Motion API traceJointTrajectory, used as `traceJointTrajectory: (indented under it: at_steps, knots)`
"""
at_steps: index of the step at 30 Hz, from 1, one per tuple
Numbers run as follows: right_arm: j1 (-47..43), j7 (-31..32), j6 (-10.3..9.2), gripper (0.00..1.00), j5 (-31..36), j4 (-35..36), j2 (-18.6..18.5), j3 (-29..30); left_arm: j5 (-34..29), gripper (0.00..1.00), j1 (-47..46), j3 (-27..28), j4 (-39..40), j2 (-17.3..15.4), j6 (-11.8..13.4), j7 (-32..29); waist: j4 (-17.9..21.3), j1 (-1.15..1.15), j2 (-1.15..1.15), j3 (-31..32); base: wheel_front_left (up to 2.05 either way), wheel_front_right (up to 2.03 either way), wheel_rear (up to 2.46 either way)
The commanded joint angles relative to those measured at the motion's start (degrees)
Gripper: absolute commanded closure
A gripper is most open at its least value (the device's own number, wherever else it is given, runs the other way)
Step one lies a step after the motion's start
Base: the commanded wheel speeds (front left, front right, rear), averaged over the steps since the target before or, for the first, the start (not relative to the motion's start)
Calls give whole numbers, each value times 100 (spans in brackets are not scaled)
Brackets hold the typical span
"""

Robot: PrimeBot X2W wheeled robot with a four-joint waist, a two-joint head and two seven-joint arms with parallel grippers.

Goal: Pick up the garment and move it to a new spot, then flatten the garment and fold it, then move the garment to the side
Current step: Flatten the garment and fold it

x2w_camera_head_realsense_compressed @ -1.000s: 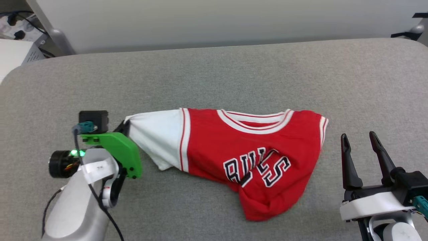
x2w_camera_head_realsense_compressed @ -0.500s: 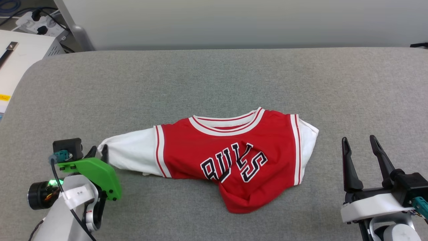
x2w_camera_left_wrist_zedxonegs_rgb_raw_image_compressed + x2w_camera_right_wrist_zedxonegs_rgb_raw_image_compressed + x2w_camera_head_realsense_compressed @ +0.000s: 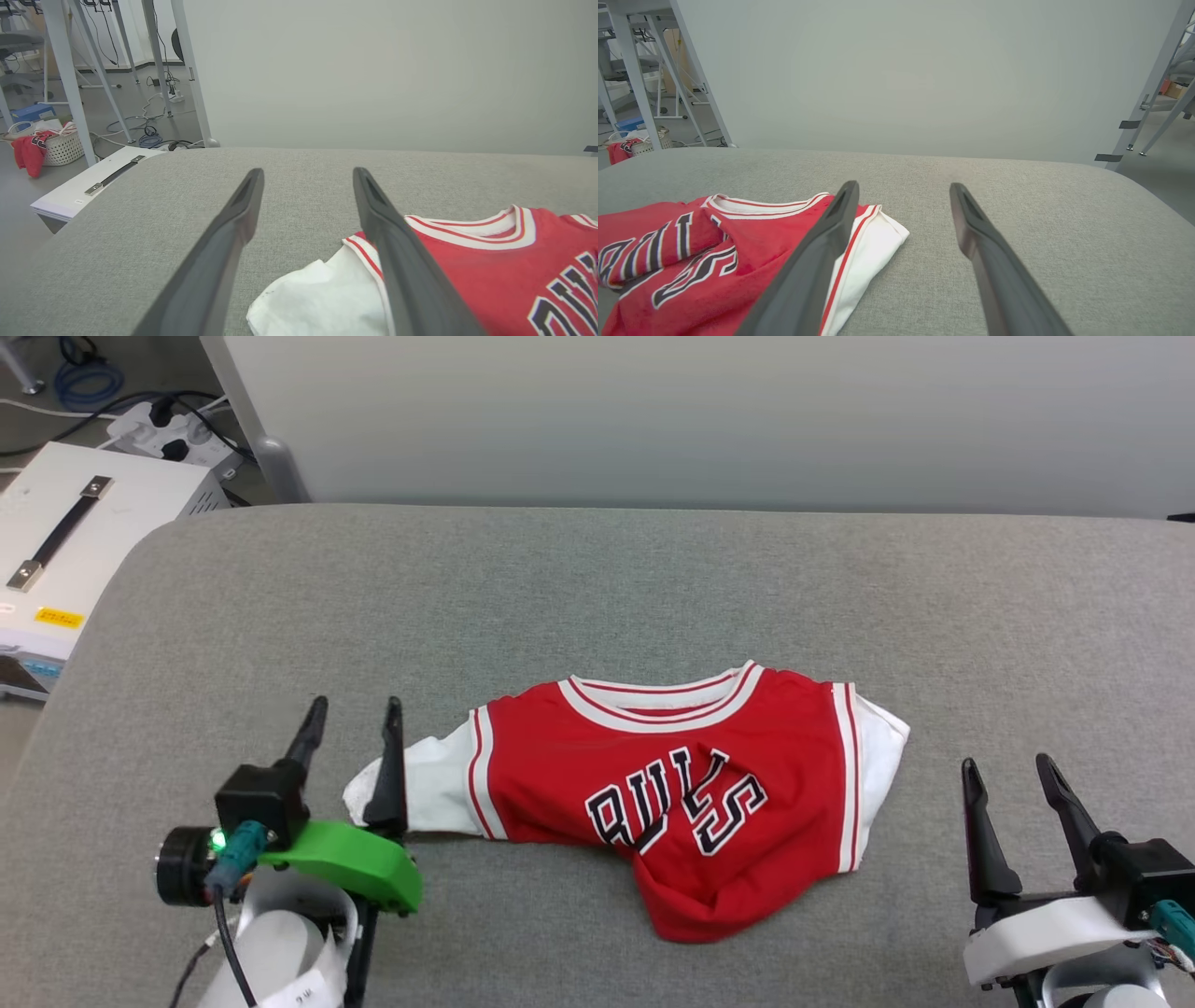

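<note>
Your left gripper (image 3: 355, 707) has just let go. A second ago it pinched the white sleeve (image 3: 420, 789); now its fingers stand spread, and the sleeve lies slack just by the inner one. Your right gripper (image 3: 1008, 765) stays spread and empty, near the other sleeve but apart from it. Beyond them the garment (image 3: 709, 775) rests in the middle of the table (image 3: 597, 588), lettering up, chest creased, hem bunched. The move looks finished, so flattening likely comes next, starting at that bunched hem.
</note>
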State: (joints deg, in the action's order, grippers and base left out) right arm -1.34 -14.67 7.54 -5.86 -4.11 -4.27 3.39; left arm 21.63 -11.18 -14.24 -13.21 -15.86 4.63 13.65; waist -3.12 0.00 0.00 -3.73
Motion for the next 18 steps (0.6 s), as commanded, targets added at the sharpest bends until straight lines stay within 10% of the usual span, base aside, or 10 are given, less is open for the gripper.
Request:
traceJointTrajectory:
  at_steps: [1, 6, 18]
  knots:
    - [-22, 109, -5, 0, -118, -47, -87, -17, -76, 0, 126, -41, 145, 83, -5, 60, -77, 0, 0, 49, 0, 0, 0]
    - [215, 1284, -5, 0, -544, -20, -666, -335, -212, 0, 282, -303, 449, 144, -217, 107, -204, 0, 0, -25, 0, 0, 0]
    - [1433, 6260, -5, 0, -1833, 137, -1802, -655, -282, 0, 90, -374, 496, 270, -341, 130, -679, 0, 0, -420, 0, 0, 0]
